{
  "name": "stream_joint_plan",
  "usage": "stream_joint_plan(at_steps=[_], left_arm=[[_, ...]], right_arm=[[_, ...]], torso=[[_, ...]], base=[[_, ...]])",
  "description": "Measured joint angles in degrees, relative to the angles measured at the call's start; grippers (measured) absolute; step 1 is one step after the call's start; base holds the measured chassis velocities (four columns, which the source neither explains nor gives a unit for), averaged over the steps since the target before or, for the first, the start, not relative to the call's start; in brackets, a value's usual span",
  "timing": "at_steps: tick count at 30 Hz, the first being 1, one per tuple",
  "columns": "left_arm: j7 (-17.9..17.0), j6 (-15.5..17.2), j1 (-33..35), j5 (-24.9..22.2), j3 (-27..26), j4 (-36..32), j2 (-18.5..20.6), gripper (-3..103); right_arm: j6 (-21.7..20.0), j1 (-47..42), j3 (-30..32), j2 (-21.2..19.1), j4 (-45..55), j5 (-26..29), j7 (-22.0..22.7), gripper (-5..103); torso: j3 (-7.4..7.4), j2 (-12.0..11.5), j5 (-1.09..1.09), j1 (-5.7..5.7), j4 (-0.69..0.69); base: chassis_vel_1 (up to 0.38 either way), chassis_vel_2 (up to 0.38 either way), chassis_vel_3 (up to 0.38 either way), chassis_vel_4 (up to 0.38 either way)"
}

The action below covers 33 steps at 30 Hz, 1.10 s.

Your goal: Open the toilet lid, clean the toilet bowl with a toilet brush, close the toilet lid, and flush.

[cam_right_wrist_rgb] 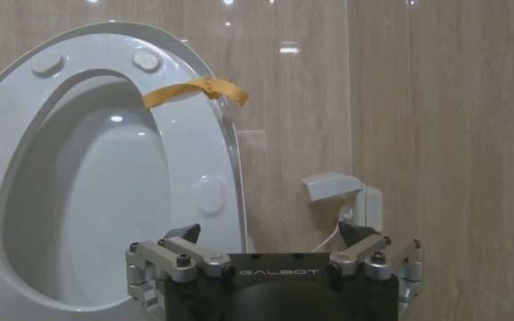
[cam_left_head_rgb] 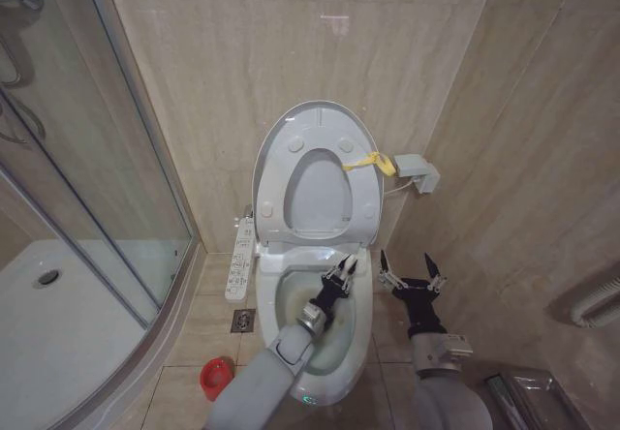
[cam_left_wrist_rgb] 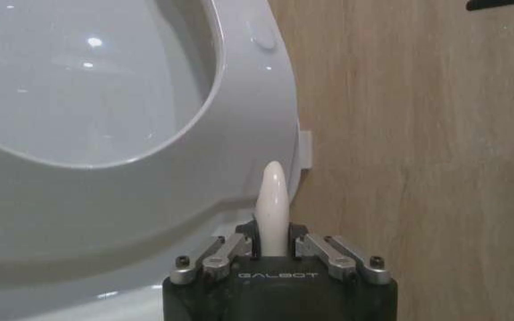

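Basically mid-scrub: left gripper [cam_left_head_rgb: 341,271] hung over the toilet bowl [cam_left_head_rgb: 291,304], jaws pinched on the thin white handle of the toilet brush [cam_left_wrist_rgb: 272,200], seen clearly from the left wrist. Probably best done with slow circles around the stained inner wall, keeping that skinny stick upright so it didn't twist out of the pinch, and staying clear of the raised ring seat [cam_left_head_rgb: 281,183]. Right gripper [cam_left_head_rgb: 412,277] waited beside the bowl on the wall side, jaws spread, holding nothing. Toilet lid [cam_left_head_rgb: 315,120] stood up against the wall, yellow ribbon tab [cam_left_head_rgb: 371,163] dangling off its edge. Beige tile everywhere, glass shower enclosure [cam_left_head_rgb: 87,159] off to the left, red cup holder [cam_left_head_rgb: 217,377] parked on the floor near the base.
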Motion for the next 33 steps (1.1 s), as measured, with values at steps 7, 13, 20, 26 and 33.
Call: stream_joint_plan(at_steps=[7, 13, 20, 26, 33], left_arm=[[-0.3, 2.1, 0.3, -0.3, 1.6, -7.4, 0.2, 21], [-0.1, 0.9, 0.3, 0.4, 1.1, -2.2, -0.5, 21], [-0.1, 0.9, -0.3, 0.2, 0.1, -4.0, 0.0, 21], [-0.1, 1.8, 0.3, -0.4, 1.6, -5.4, -0.2, 21], [0.1, 0.7, -0.1, 0.2, 0.6, -1.4, -0.2, 21]], right_arm=[[0.0, 0.0, 0.0, 0.0, 0.0, 0.0, 0.0, 100], [0.0, 0.0, 0.0, 0.0, 0.0, 0.0, 0.0, 100], [0.0, 0.0, 0.0, 0.0, 0.0, 0.0, 0.0, 100], [0.0, 0.0, 0.0, 0.0, 0.0, 0.0, 0.0, 100], [0.0, 0.0, 0.0, 0.0, 0.0, 0.0, 0.0, 100]], torso=[[-0.01, 0.0, 0.0, 0.0, -0.03], [0.0, 0.0, 0.0, 0.0, -0.01], [0.0, 0.0, 0.0, 0.0, -0.02], [-0.01, 0.0, 0.0, 0.0, -0.03], [0.0, 0.0, 0.0, 0.0, 0.01]], base=[[0.0, 0.0, 0.0, 0.0], [0.0, 0.0, 0.0, 0.0], [0.0, 0.0, 0.0, 0.0], [0.0, 0.0, 0.0, 0.0], [0.0, 0.0, 0.0, 0.0]])
